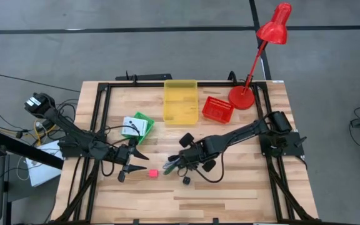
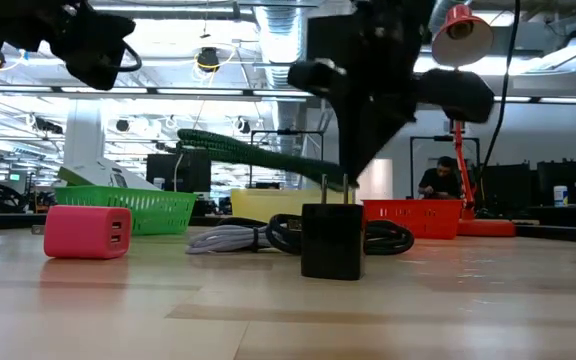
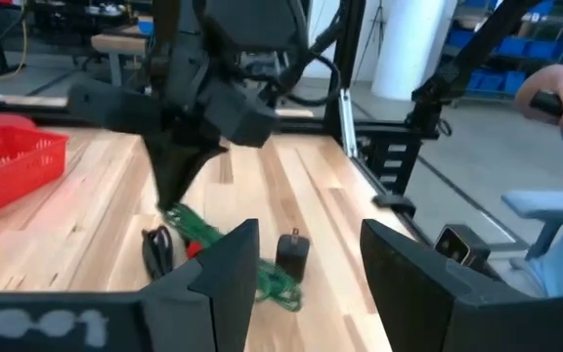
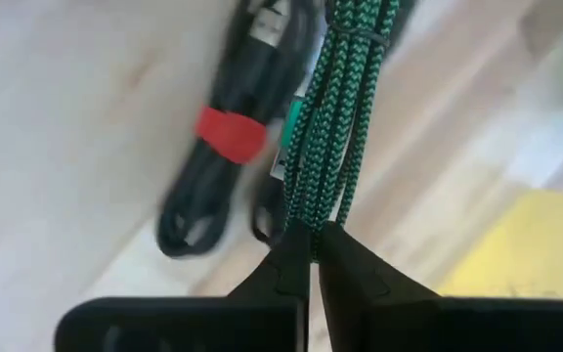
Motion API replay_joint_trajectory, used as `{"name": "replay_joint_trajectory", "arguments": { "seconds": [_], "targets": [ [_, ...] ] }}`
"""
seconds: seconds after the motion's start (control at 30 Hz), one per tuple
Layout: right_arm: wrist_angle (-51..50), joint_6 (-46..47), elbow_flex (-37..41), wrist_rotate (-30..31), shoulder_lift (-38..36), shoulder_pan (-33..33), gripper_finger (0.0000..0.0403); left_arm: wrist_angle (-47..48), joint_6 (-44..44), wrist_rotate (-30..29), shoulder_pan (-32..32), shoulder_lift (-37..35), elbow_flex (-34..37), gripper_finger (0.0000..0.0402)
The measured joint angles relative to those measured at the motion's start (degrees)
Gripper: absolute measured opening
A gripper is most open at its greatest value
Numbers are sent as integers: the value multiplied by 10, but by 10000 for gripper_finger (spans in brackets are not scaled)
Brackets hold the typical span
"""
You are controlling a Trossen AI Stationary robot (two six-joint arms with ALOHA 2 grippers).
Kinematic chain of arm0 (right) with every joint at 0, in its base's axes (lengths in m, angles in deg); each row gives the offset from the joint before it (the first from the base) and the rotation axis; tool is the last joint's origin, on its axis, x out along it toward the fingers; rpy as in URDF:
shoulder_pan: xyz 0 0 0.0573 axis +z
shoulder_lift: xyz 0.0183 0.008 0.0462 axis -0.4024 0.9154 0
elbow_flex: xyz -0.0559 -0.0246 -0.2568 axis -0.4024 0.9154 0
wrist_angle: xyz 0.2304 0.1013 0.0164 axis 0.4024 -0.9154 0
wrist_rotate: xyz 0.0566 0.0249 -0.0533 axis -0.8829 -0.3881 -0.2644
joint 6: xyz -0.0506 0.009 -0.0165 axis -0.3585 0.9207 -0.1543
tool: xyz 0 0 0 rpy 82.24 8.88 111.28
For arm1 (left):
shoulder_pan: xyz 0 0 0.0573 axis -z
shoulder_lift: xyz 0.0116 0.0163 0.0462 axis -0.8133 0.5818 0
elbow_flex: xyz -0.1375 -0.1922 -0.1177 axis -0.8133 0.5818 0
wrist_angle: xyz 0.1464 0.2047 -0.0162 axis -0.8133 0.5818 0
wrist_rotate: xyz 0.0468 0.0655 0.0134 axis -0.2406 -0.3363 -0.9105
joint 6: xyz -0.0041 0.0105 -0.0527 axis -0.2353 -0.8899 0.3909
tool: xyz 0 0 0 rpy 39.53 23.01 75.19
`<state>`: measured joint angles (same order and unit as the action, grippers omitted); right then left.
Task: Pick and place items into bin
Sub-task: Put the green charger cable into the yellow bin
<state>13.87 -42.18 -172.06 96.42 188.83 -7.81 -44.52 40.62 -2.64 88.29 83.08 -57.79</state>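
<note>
Pinching one green cable (image 4: 335,127), right pincer (image 4: 311,256), perhaps two bundles below.

Right end effector (image 4: 313,256) clamped, left (image 1: 129,167) agape.

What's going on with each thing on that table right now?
Right gripper: shut on the green braided cable, lifting it.
Green braided cable: pinched, raised.
Black cable bundle: lying on the table.
Pink cube: resting free.
Black cube: resting free.
Left gripper: open, empty.
Yellow bin: looks empty.
</note>
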Motion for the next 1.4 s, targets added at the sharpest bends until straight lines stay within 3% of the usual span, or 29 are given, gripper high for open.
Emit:
{"name": "replay_joint_trajectory", "arguments": {
  "seconds": [0.33,0.8,1.03,1.4],
  "targets": [
    [-68,-35,-96,93,-1,-76,1,-10,-8,3,0,0,0,172],
    [-121,21,-171,97,-1,-323,1,-10,-9,3,0,0,0,172],
    [-132,79,-171,4,-1,-401,1,-10,-9,3,0,0,0,172],
    [-131,136,-171,-166,-1,-407,1,-10,-10,3,0,0,0,172]
  ]
}}
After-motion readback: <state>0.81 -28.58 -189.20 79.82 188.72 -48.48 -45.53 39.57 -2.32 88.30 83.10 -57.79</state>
